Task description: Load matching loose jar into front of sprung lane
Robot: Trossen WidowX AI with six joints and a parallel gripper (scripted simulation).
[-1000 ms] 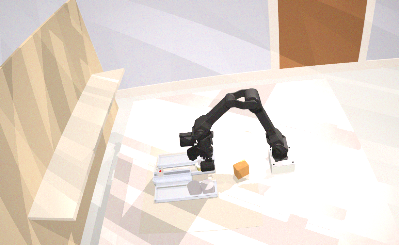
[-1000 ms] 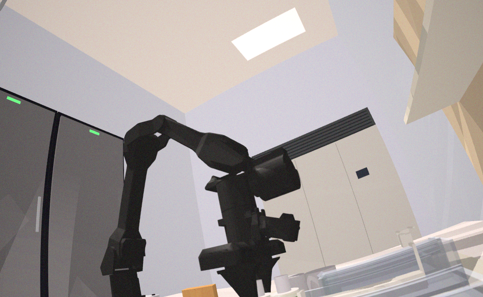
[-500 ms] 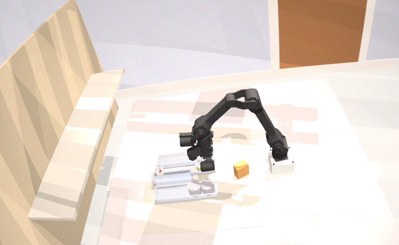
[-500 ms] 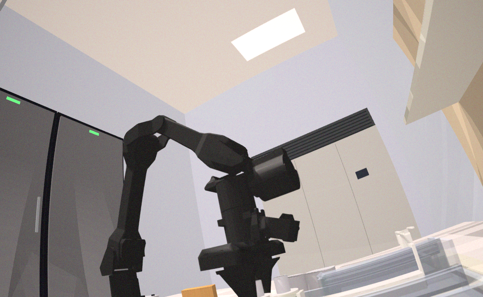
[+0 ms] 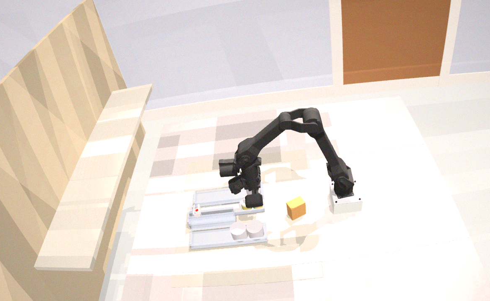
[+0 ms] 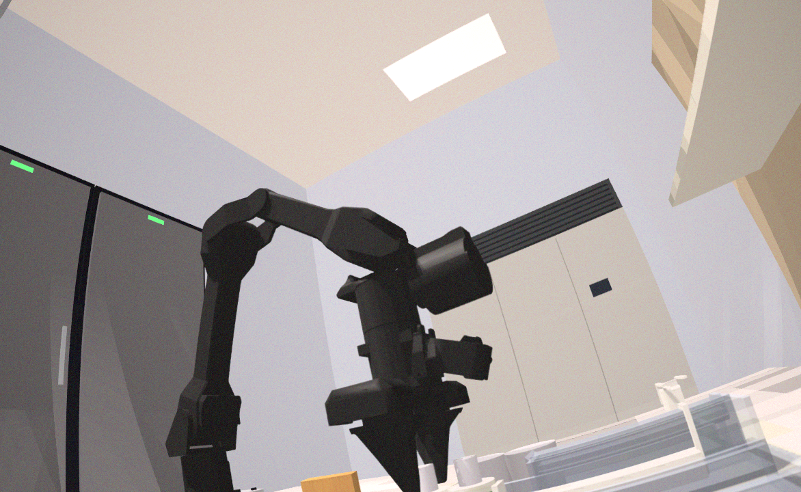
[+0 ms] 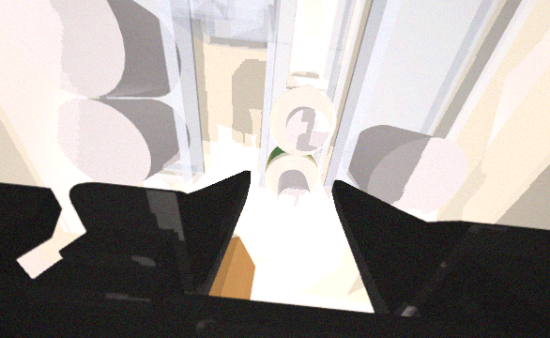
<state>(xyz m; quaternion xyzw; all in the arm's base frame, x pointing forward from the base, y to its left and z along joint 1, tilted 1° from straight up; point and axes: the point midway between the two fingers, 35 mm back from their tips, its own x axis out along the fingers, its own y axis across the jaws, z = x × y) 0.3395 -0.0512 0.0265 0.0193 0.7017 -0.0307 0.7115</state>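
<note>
Two matching jars with cream lids and pale round knobs stand in a row in the sprung lane (image 5: 249, 212). The rear jar (image 7: 279, 119) (image 6: 468, 471) is against the white pusher plate (image 7: 307, 83). The front jar (image 7: 275, 180) (image 6: 428, 477) (image 5: 258, 206) is right in front of it, at the lane's front end; green shows below its lid. My gripper (image 7: 292, 180) (image 6: 429, 484) is open around the front jar's knob, with a gap on each side in the wrist view. The low front stop cannot be made out, and black fingers partly hide the jars in the top view.
Two wide pale jars (image 5: 238, 230) (image 5: 255, 228) stand in a neighbouring lane. Another pale jar (image 7: 411, 169) stands in the lane on the other side. An orange box (image 5: 295, 208) is between the lanes and the arm base. A white piece with a red mark (image 5: 196, 210) stands at the lane's rear.
</note>
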